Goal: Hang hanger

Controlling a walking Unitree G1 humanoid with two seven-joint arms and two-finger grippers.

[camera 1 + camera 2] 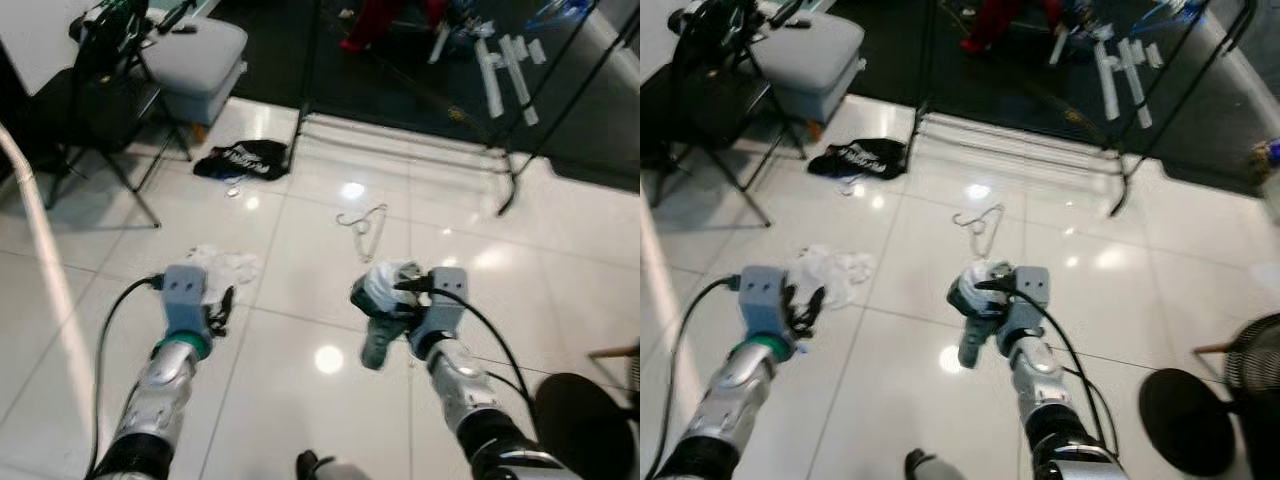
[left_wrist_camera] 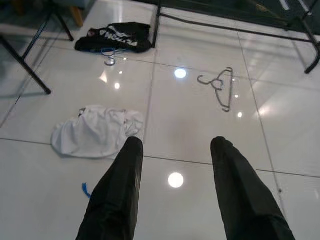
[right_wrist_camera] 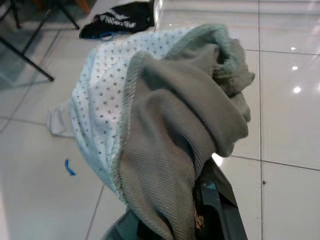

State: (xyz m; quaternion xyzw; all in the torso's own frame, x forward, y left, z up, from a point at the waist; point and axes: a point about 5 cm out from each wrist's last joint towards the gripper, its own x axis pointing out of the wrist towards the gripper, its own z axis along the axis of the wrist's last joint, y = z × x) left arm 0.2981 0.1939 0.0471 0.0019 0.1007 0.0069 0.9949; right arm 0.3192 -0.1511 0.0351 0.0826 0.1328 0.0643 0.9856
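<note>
Gripping a bunched grey-and-dotted garment (image 3: pixel 165 130), right gripper (image 1: pixel 385 300) clamped; left gripper (image 2: pixel 175 200) fingers spread, holding nothing; wire hanger (image 1: pixel 365 222) on tile floor (image 1: pixel 300 260) ahead.

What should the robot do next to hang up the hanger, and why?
Probably step forward and lower the left gripper toward the hanger. The hanger lies flat on the floor tiles ahead, out of reach. The left gripper is open and holds nothing, while the right gripper is already shut on a bundled cloth.
</note>
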